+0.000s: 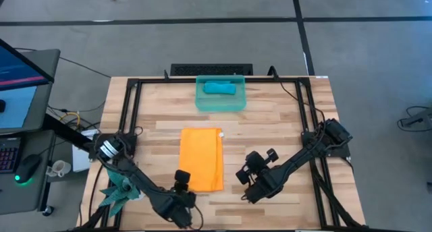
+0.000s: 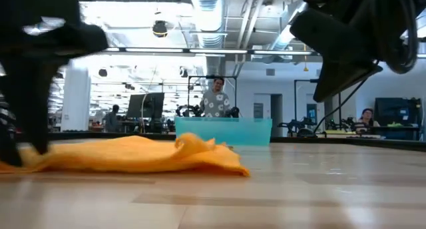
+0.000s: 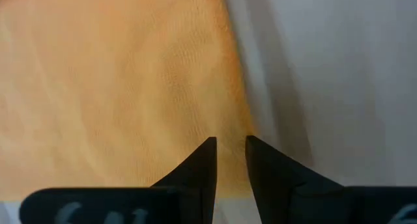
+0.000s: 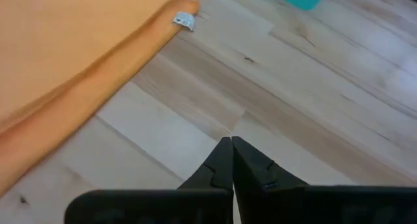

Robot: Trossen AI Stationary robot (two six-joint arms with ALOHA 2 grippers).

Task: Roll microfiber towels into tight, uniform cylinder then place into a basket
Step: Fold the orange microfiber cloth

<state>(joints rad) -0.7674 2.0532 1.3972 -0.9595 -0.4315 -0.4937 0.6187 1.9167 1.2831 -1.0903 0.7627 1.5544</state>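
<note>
orange towel [image 1: 201, 159] folded into a strip, ready to roll | left gripper [image 1: 181, 186] at its near edge, fingers slightly apart, grip on cloth unclear | right gripper [image 1: 247, 183] beside it, pressed together, empty | blue towel [image 1: 220, 88] already rolled in basket [image 1: 200, 104]

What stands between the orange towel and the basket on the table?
Nothing visible. Bare wood lies between the orange towel and the basket, which already holds a rolled blue towel. The left gripper is at the towel's near edge; the right gripper, shut, is off to its side.
</note>
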